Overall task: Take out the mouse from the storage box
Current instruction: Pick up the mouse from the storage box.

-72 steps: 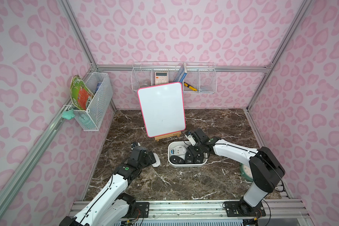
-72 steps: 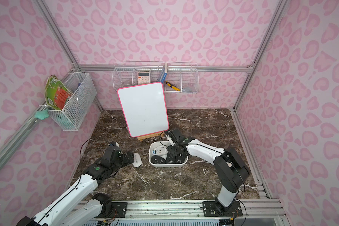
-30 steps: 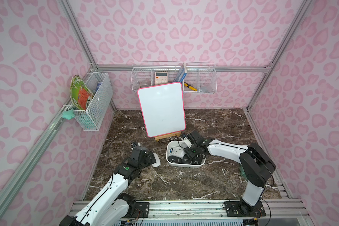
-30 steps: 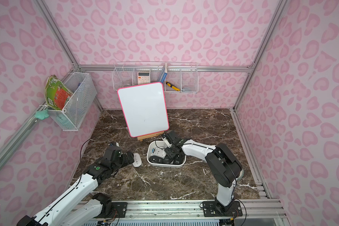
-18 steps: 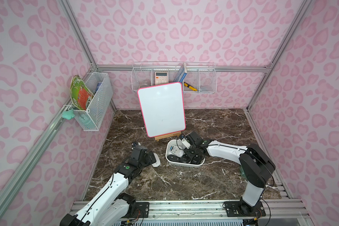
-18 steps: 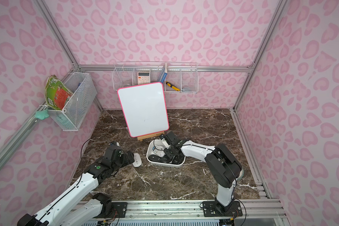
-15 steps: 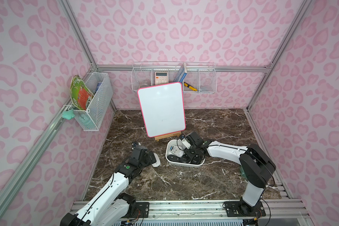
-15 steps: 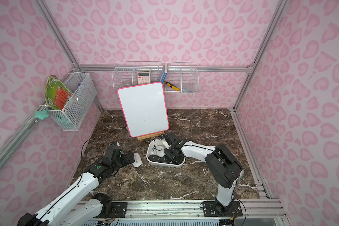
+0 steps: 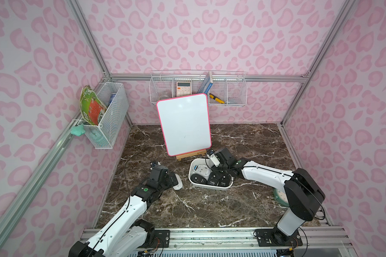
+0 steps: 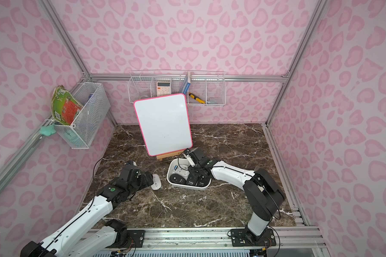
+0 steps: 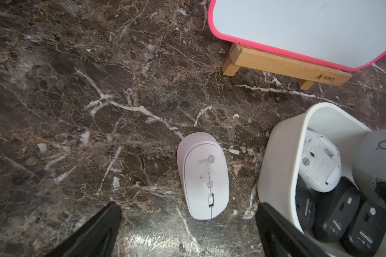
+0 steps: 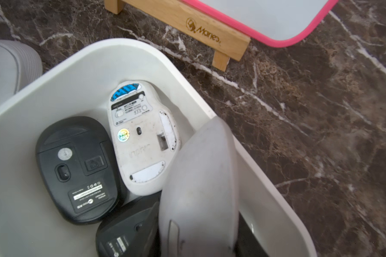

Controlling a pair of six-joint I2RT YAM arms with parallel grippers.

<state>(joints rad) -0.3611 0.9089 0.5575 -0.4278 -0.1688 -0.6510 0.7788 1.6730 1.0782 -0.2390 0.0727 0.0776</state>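
Both top views show the right gripper (image 9: 217,170) dipped into the storage box (image 9: 210,186). Left wrist view: the left gripper (image 11: 187,207) is spread wide and empty, a white mouse (image 11: 203,178) on the marble (image 11: 76,111) just ahead. Right wrist view: a grey mouse (image 12: 198,178) stands on edge inside the box, apparently pinched. A shallow hold could drop it among the black mice (image 12: 76,169).

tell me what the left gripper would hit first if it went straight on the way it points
Probably the white mouse lying on the marble tabletop, straight ahead between the left gripper's open jaws; the storage box sits just beside that line. Depth is unclear.
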